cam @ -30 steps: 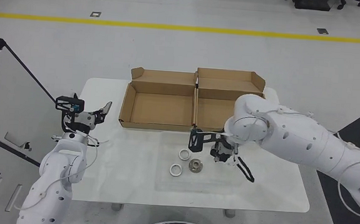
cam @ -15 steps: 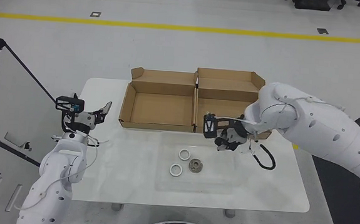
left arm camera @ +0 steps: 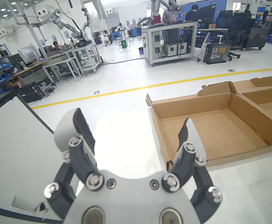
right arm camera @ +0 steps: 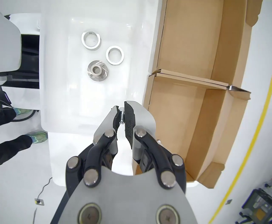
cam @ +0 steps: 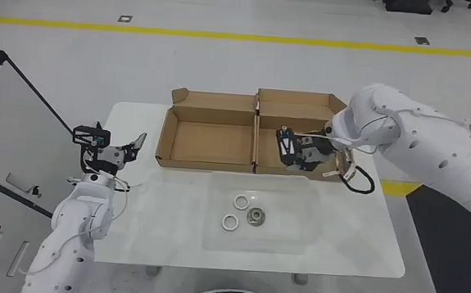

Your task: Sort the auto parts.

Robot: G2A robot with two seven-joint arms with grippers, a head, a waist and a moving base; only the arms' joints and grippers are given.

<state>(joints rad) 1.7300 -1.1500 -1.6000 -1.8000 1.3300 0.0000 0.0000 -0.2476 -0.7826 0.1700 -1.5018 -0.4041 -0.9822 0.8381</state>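
Observation:
My right gripper (right arm camera: pixel 121 115) is shut on a small threaded bolt (right arm camera: pixel 122 118); in the top view the right gripper (cam: pixel 289 148) hangs over the right cardboard box (cam: pixel 299 112). On the clear tray (cam: pixel 278 240) lie two metal rings (cam: pixel 241 202) (cam: pixel 229 222) and a flanged metal hub (cam: pixel 255 218). The right wrist view shows the rings (right arm camera: pixel 114 55) (right arm camera: pixel 91 39) and the hub (right arm camera: pixel 98 70) too. My left gripper (left arm camera: pixel 136 125) stands open and empty off the table's left side, seen as the left gripper (cam: pixel 119 149) from above.
Two open cardboard boxes sit side by side at the back of the white table (cam: pixel 156 223); the left box (cam: pixel 207 143) is empty. A white board (cam: pixel 7 130) slants at the far left. A person's legs (right arm camera: pixel 14 140) show beside the table.
My right gripper has carried the bolt from above the tray up and back to over the right box. The left arm has not moved.

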